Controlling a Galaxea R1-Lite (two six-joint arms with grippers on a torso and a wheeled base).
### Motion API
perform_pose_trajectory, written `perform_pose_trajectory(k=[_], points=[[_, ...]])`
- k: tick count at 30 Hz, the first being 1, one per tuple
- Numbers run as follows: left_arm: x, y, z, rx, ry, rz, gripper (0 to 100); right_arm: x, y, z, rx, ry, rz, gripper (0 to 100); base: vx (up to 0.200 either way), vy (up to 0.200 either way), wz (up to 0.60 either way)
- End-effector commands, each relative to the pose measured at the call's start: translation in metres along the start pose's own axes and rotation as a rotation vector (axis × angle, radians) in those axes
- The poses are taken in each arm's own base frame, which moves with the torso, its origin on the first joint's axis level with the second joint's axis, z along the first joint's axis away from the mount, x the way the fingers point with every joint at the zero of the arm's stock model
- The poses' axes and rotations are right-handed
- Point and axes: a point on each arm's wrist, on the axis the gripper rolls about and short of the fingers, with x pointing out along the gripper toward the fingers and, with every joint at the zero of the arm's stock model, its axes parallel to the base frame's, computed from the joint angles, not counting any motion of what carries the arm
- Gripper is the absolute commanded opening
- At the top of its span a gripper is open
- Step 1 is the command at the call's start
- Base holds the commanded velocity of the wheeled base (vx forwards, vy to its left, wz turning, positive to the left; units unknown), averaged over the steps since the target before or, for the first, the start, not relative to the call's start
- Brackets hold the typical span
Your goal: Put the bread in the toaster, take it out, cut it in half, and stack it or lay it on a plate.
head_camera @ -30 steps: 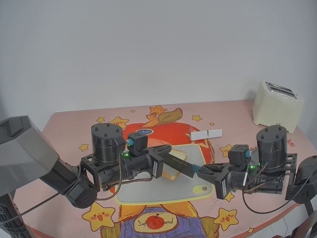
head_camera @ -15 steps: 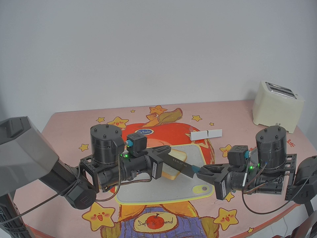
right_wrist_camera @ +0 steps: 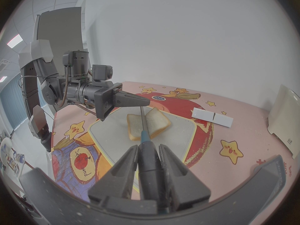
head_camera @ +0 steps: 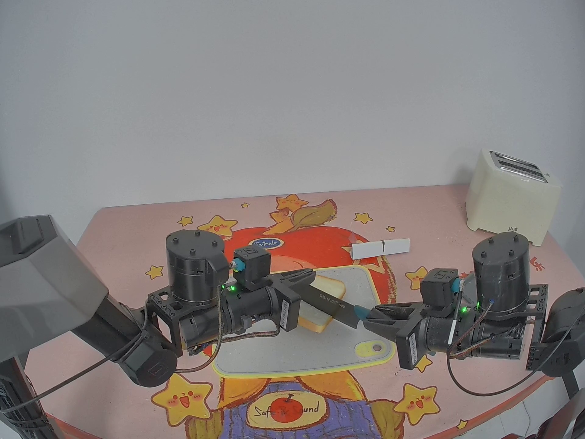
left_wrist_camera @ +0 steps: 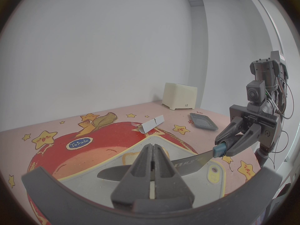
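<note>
We work at a pink printed table [head_camera: 122, 239], where a pale cutting board [head_camera: 286, 352] lies in front of us between the two arms. The cream toaster [head_camera: 513, 195] stands well apart at the far right corner, and a dark tray [left_wrist_camera: 203, 121] lies near it.

The left gripper [head_camera: 311, 274] has its fingers pressed together on nothing. Its tip is over the bread slice [right_wrist_camera: 156, 120], but we cannot tell whether it touches. The right gripper [head_camera: 368, 315] is clamped on the black handle of the knife [head_camera: 335, 307].

The slice lies flat on the board, straight ahead of the right gripper. The knife's long axis runs from that gripper toward the left arm, across the middle of the slice. The blade is on edge, and bread rises a little on either side of it. We judge that the halving is in hand, and that the next stroke should follow that same line.
</note>
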Motion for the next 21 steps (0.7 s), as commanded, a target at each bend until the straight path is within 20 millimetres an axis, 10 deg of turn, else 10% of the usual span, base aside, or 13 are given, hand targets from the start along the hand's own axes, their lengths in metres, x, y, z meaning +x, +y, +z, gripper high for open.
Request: perform_pose_trajectory(k=[1, 21], points=[[0.0, 0.001, -0.009, -0.008, 0.034, 0.003, 0, 0.005, 0.0, -0.005, -0.001, 0.028, 0.0, 0, 0.0, 0.0, 0.0], [0.003, 0.0, 0.003, -0.001, -0.023, -0.003, 0, 0.001, -0.005, -0.003, 0.01, 0.013, -0.018, 0, 0.0, 0.0, 0.0]])
